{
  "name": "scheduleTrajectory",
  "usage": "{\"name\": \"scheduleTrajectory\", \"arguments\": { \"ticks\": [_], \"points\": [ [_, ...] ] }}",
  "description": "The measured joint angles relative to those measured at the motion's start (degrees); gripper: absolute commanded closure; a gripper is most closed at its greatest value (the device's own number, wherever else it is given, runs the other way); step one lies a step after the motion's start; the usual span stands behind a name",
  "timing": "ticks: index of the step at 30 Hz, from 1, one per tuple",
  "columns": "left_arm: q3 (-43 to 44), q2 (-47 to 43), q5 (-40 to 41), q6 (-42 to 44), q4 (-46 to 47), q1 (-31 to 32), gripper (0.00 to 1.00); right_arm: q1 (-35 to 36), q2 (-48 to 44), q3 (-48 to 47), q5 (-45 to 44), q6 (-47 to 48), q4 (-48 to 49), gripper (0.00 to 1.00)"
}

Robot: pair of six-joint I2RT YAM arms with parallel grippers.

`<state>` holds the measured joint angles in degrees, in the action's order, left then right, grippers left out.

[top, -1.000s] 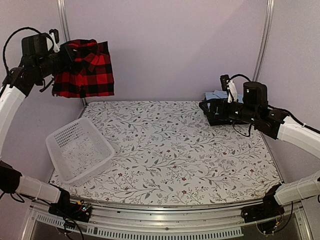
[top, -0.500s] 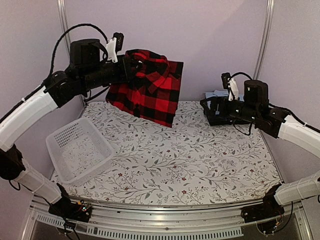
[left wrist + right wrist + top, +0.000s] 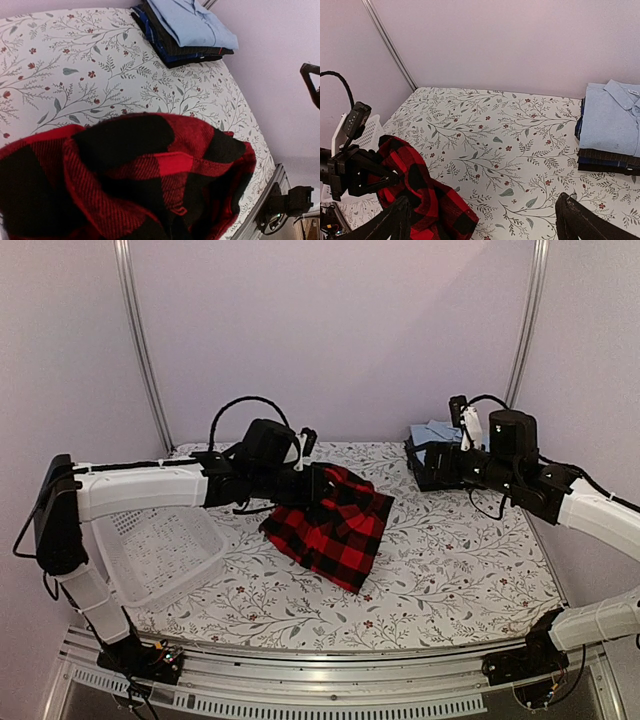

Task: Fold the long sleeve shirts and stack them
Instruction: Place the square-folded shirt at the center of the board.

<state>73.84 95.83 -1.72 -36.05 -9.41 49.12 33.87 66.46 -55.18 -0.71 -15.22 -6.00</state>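
Soft red-and-black buffalo-check woven shirt [image 3: 330, 525] hangs bunched from clenched left gripper [image 3: 312, 485], hem reaching floral-print table [image 3: 450, 560] centre-left; likely light, limp, not slippery, best retaken at collar or shoulders; right gripper [image 3: 483, 200] gapes empty.

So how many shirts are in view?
3 at least: red-and-black check shirt at centre, in the left gripper; light blue shirt far right; dark shirts stacked beneath it, count unclear.
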Motion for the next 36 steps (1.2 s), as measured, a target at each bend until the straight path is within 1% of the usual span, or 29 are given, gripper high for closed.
{"name": "scheduleTrajectory", "arguments": {
  "ticks": [6, 14, 15, 16, 19, 20, 22, 23, 25, 29, 36],
  "points": [
    [-0.7, 5.6, -4.1, -1.7, 0.3, -0.7, 1.0, 0.0, 0.4, 1.7, -0.3, -1.3, 0.0, 0.01],
    [-0.7, 6.1, -5.9, -2.1, 0.9, -1.0, 1.0, 0.0, 1.5, 2.0, -0.7, -1.7, 0.0, 0.01],
    [-0.7, 6.1, -6.0, -2.1, 0.9, -1.0, 0.95, 0.0, 1.7, 2.0, -0.8, -1.7, 0.0, 0.01],
    [-0.7, 6.1, -6.1, -2.1, 1.0, -1.0, 0.85, -0.1, 1.8, 2.0, -0.9, -1.7, 0.0, 0.01],
    [-0.7, 6.1, -6.4, -2.2, 1.0, -1.0, 0.52, -0.1, 2.0, 2.0, -1.1, -1.7, 0.0, 0.01],
    [-0.7, 6.1, -6.4, -2.2, 1.0, -1.1, 0.42, -0.1, 2.0, 2.0, -1.2, -1.7, 0.0, 0.01],
    [-0.7, 6.1, -6.3, -2.3, 1.0, -1.3, 0.28, -0.1, 2.1, 2.1, -1.2, -1.7, 0.0, 0.01],
    [-0.9, 6.1, -6.1, -2.1, 1.0, -1.5, 0.24, -0.1, 2.1, 2.1, -1.2, -1.7, 0.0, 0.01],
    [-1.9, 5.7, -5.7, -2.2, 1.2, -2.0, 0.2, -0.1, 2.1, 2.3, -1.3, -1.7, 0.0, 0.01],
    [-5.2, 4.2, -5.2, -1.6, 0.9, -3.0, 0.15, -0.1, 2.2, 2.8, -1.3, -1.7, -0.2, 0.01],
    [-9.6, 0.5, -5.5, -1.8, 0.5, -3.2, 0.13, -0.1, 2.5, 3.1, -1.2, -1.7, -0.2, 0.01]
  ]
}}
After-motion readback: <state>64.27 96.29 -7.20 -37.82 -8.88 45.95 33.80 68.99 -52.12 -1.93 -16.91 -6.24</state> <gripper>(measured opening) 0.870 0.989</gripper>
